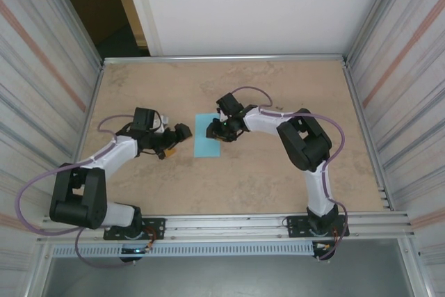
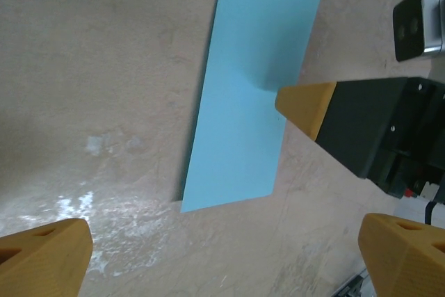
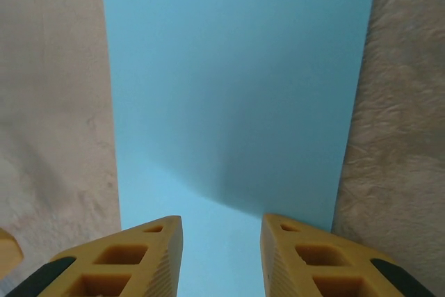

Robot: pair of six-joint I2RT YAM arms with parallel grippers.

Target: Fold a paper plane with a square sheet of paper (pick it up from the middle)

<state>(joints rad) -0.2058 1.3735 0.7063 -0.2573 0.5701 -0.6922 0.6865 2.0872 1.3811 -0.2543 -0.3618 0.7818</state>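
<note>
The light-blue sheet of paper (image 1: 206,145) lies flat on the table as a long rectangle, with no paper plane shape to it. My right gripper (image 1: 217,132) hovers low over its far right part. In the right wrist view the right gripper (image 3: 221,231) has its yellow fingers a narrow gap apart, with nothing between them and the paper (image 3: 236,88) below. My left gripper (image 1: 176,141) stands wide open just left of the sheet. In the left wrist view the left gripper (image 2: 226,241) faces the paper's (image 2: 257,81) near corner, and a right fingertip (image 2: 306,106) rests at the paper's right edge.
The tan marbled table (image 1: 264,179) is bounded by a metal rail (image 1: 222,58) at the back and ribbed walls (image 1: 42,67) on both sides. The right arm's elbow (image 1: 304,142) rises to the right of the paper.
</note>
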